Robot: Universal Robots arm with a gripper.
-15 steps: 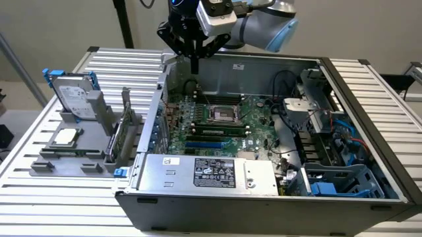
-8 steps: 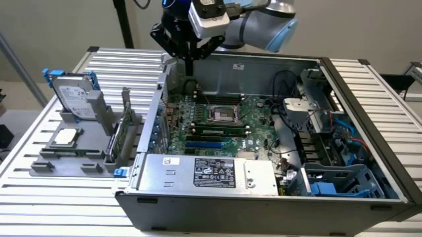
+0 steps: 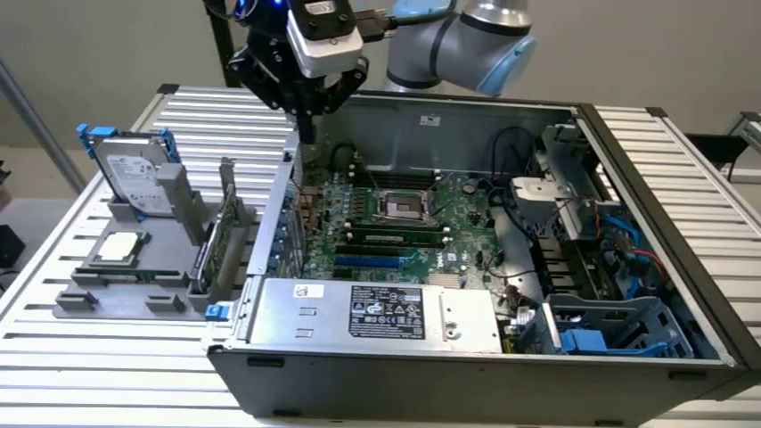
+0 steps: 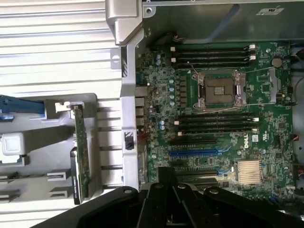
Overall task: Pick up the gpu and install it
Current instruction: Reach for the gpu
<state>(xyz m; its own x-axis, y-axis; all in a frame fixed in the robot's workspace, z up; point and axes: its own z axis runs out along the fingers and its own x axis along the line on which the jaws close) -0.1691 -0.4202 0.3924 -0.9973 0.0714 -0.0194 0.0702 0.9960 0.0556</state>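
Observation:
The gpu [image 3: 221, 242] stands on edge in a grey holder [image 3: 119, 294] on the table, just outside the open computer case [image 3: 476, 357] on the exterior view's left. In the wrist view the gpu [image 4: 80, 156] shows edge-on, a thin green board with a silver bracket at one end. My gripper [image 3: 306, 125] hangs shut and holds nothing, above the case's rear corner and well above the card. Its black fingers [image 4: 166, 183] are pressed together over the motherboard [image 4: 213, 118], near the blue expansion slot [image 4: 197, 153].
A silver hard drive [image 3: 131, 174] with blue rails stands upright in the same holder, with a processor chip [image 3: 119, 248] lying beside it. Inside the case are an empty processor socket [image 3: 398, 205], memory slots, a power supply [image 3: 369, 312] at the front and drive cages [image 3: 607, 330].

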